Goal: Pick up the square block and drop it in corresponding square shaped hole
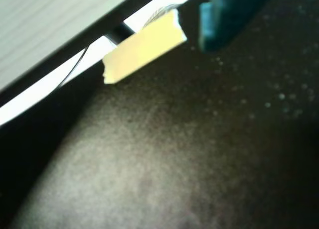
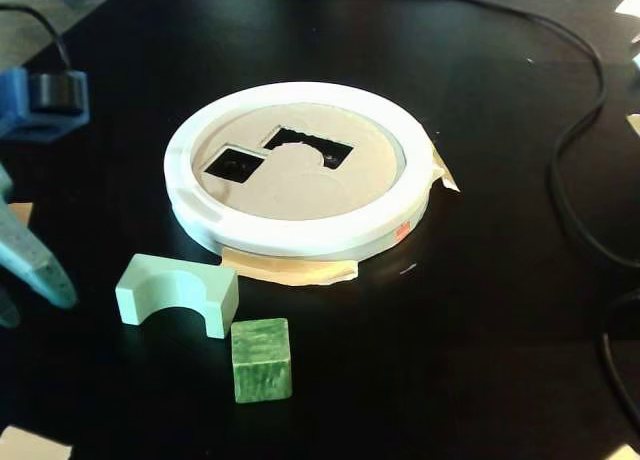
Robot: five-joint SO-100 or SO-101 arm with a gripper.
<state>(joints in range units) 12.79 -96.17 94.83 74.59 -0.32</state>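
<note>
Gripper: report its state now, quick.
Gripper: holding nothing. Only one teal finger shows at the left edge of the fixed view, but the jaws are wide open. The square block sits untouched on the table.

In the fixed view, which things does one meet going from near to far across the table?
Dark-green marbled wooden cube → pale mint-green arch-shaped block → small square cutout in the tan cardboard disc → larger arch-shaped cutout.
</note>
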